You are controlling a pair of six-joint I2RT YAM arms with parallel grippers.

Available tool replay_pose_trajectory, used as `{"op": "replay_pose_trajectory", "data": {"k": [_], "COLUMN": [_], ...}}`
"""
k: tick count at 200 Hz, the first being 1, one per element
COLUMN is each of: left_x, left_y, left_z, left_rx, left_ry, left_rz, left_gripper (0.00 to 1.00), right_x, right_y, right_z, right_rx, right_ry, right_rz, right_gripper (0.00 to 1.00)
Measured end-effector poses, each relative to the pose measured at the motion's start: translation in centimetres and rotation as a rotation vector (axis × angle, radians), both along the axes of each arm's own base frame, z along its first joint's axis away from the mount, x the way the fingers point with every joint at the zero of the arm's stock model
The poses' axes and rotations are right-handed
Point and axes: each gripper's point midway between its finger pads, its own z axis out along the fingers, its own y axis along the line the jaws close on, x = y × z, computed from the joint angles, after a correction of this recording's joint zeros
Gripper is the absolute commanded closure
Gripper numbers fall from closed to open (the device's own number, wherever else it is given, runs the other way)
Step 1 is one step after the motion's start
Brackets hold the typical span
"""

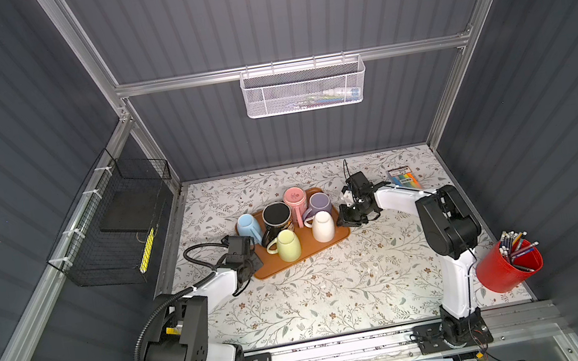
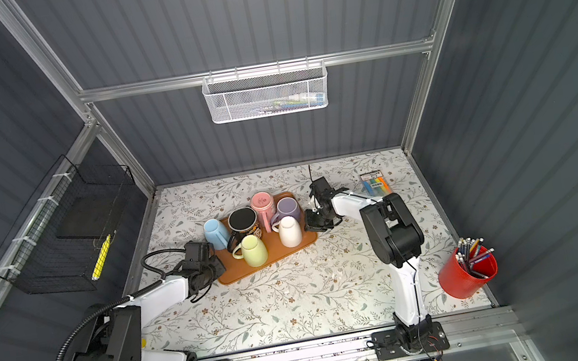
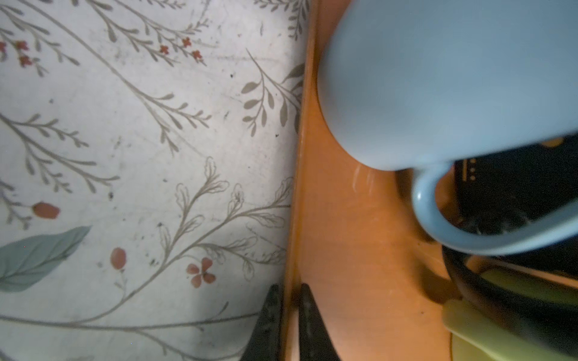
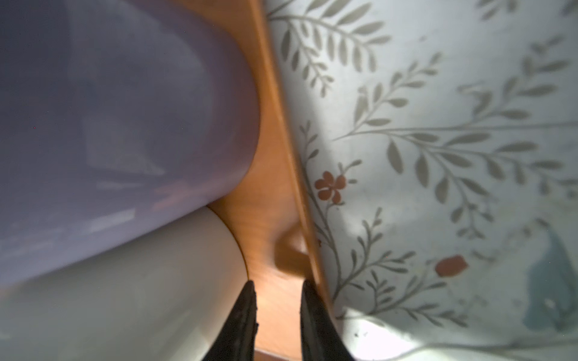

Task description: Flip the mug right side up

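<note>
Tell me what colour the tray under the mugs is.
The tray is orange-brown, clearest in a top view.

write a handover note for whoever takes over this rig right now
left gripper: shut on the tray rim at its left end, near the blue mug.
right gripper: open, holding nothing, tips over the tray's right edge beside the white mug.
Also on the tray: black mug, pink mug, purple mug, yellow mug.
Done: nothing; blue, white and yellow stand mouth down, pink and purple look so, black unclear.
Left: grasp a mug, flip it, set it upright.
</note>
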Motion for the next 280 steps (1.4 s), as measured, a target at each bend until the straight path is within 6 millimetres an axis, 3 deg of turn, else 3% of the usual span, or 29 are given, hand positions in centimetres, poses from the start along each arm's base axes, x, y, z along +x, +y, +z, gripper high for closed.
{"op": "replay_pose_trajectory", "data": {"k": [64,88,144,208,260,280], "left_x": [0.0,0.0,0.0,0.0,0.0,0.0], "left_y": [0.2,0.2,0.2,0.2,0.1,0.1], "left_z": [0.0,0.0,0.0,0.1,0.1,0.1], "left_rx": [0.011,0.014,0.019,0.021,0.022,0.023], "left_ry": [-0.003,-0.003,-0.004,-0.004,-0.005,-0.006], "left_rz": [-0.003,-0.007,-0.015,-0.018,-0.022,-0.025], "left_gripper": [0.96,1.0,1.0,1.0,1.0,1.0], "right_x": [1.8,2.0,1.5,1.4,1.5,1.5], "right_y": [-3.0,-3.6,-2.7,-0.4,-1.0,-1.0], "right_z": [3.9,3.2,0.3,-0.7,-0.9,-0.9], "right_rx": [0.017,0.0,-0.025,-0.03,-0.057,-0.063], "right_ry": [-0.083,-0.076,-0.013,0.001,-0.006,-0.018], "right_rz": [-0.057,-0.059,-0.029,0.011,0.011,0.033], "right_gripper": [0.59,0.58,0.6,0.72,1.0,1.0]}}
